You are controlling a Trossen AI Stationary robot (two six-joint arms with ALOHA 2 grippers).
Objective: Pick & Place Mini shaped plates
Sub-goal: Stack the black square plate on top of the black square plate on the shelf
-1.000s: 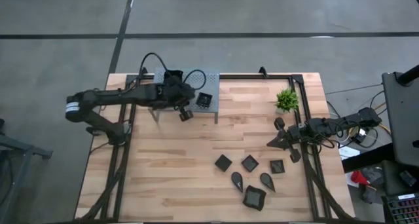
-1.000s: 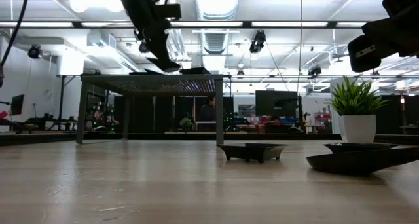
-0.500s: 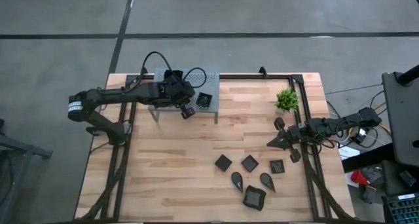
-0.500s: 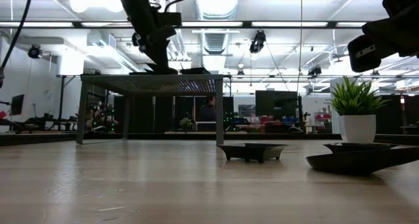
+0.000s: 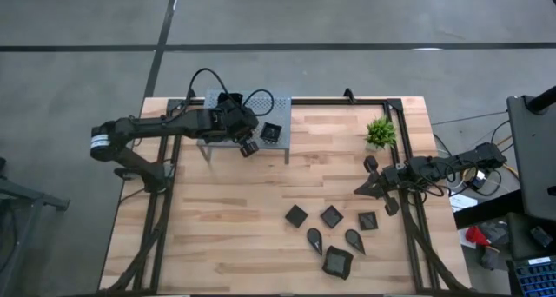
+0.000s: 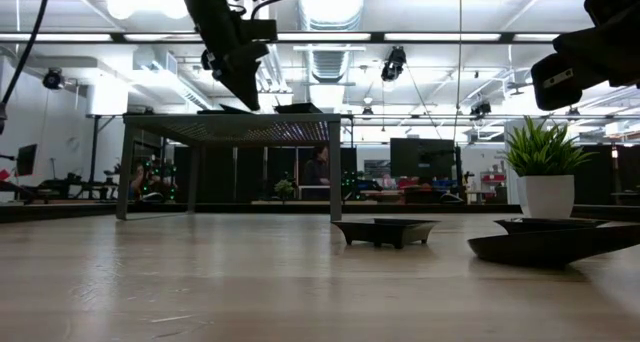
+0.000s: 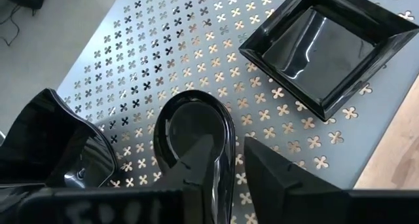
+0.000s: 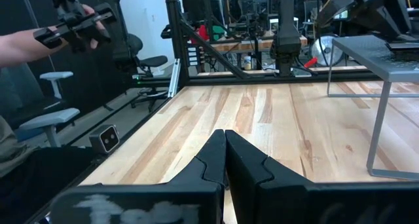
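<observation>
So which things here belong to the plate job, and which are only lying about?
Job: teardrop plate, square plate and wavy plate on the stand; six plates on the table; left gripper above the stand.
Lying about: plant, idle right gripper.

1. Mini shaped plates on the bare table: six, namely three squares [image 5: 297, 215] [image 5: 331, 216] [image 5: 367, 220], two teardrops [image 5: 314, 239] [image 5: 354, 240] and one larger wavy-rimmed plate [image 5: 337, 260].
2. Plates on the perforated stand [image 7: 150, 47]: three, one square [image 7: 332, 46], one teardrop [image 7: 191, 126], one wavy-rimmed [image 7: 55, 142].
3. Green plant [image 5: 380, 133]: one.
4. Robot arms: two.
</observation>
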